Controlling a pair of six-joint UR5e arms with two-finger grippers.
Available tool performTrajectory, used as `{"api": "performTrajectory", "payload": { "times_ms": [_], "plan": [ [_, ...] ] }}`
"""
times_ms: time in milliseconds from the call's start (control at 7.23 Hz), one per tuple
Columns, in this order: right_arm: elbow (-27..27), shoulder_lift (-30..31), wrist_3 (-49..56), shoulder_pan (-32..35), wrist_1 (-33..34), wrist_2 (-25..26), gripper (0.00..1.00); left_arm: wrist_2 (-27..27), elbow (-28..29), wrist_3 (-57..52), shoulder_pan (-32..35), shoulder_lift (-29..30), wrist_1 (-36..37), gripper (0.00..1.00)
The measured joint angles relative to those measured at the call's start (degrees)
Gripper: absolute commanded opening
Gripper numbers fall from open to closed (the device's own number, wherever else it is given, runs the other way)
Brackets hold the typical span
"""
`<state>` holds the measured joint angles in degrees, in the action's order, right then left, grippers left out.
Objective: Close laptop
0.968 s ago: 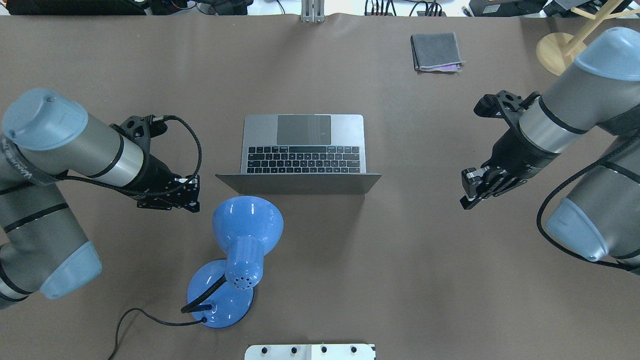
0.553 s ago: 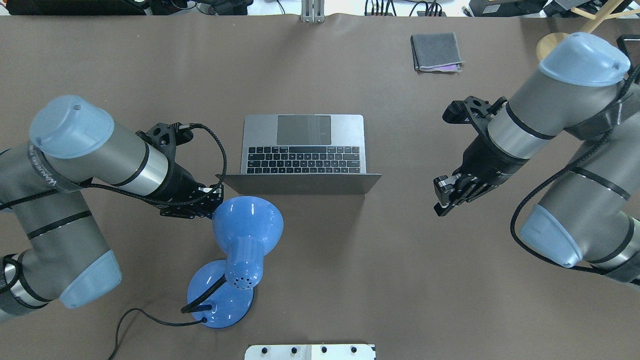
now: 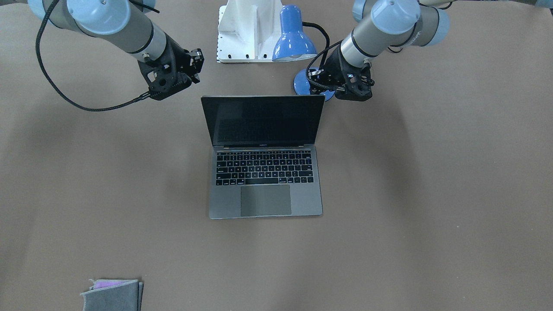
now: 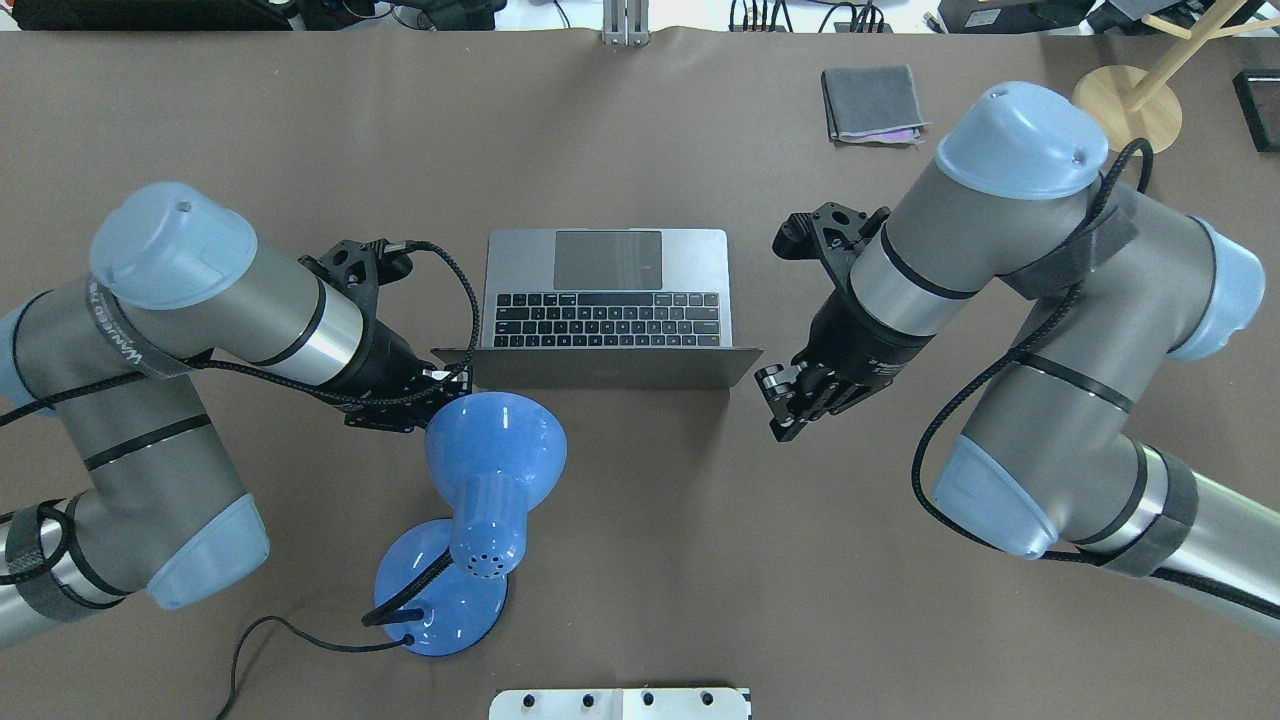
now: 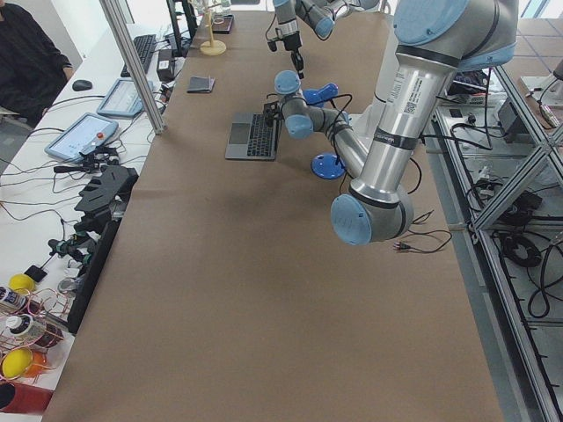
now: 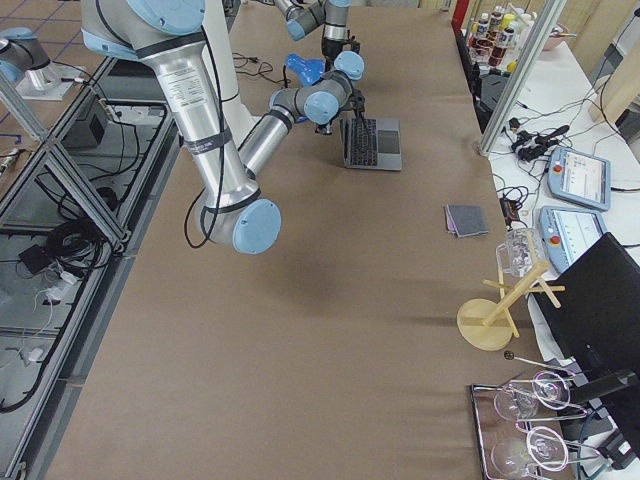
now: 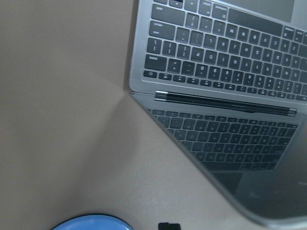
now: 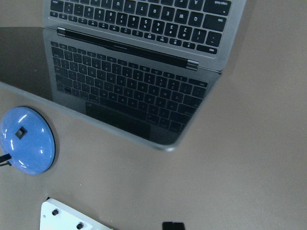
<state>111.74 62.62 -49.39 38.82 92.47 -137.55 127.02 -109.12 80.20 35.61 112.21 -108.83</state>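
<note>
The space-grey laptop (image 4: 607,290) stands open at the table's middle, its lid upright and its black screen (image 3: 263,121) facing away from me. It also shows in both wrist views (image 7: 216,52) (image 8: 144,19). My left gripper (image 4: 445,382) is beside the lid's left corner, partly behind the lamp shade, and looks shut and empty. In the front view the left gripper (image 3: 356,91) hangs just off the screen's edge. My right gripper (image 4: 778,405) (image 3: 195,65) is close to the lid's right corner, apart from it, and looks shut and empty.
A blue desk lamp (image 4: 490,470) stands just on my side of the laptop's left half, its cable trailing left. A folded grey cloth (image 4: 872,103) lies at the far right. A wooden stand (image 4: 1125,100) is at the far right corner. A white base plate (image 4: 620,703) is at the near edge.
Both arms have swung inward toward the laptop. The left gripper moved right to the lid's left corner; the right gripper moved left to the lid's right corner. The laptop has not moved.
</note>
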Motion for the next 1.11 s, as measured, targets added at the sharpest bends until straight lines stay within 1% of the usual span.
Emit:
{"api": "performTrajectory", "payload": {
  "times_ms": [138,277,415,553,968,1106],
  "plan": [
    [-2.7,-2.0,-0.9,-0.7,-2.0,1.4,0.0,0.0,0.5,0.0,0.0,0.6,0.0,0.0],
    [-5.9,-3.4,-3.1,-1.0,-6.4,2.1,0.0,0.1,0.8,0.4,0.0,1.5,0.1,0.0],
    [-8.1,-4.0,-5.3,-1.1,-10.4,2.4,0.0,0.1,1.5,1.3,0.0,2.7,0.1,0.0],
    [-9.3,-4.2,-6.3,-0.7,-12.4,2.6,0.0,0.1,3.0,2.2,0.0,4.4,0.1,0.0],
    [-12.4,-6.5,-7.0,3.1,-13.4,2.6,0.0,-0.4,10.1,2.6,2.2,10.7,0.1,0.0],
    [-14.9,-8.3,-6.9,4.0,-13.4,2.6,0.0,-0.5,12.6,2.4,4.1,12.7,0.1,0.0]
  ]
}}
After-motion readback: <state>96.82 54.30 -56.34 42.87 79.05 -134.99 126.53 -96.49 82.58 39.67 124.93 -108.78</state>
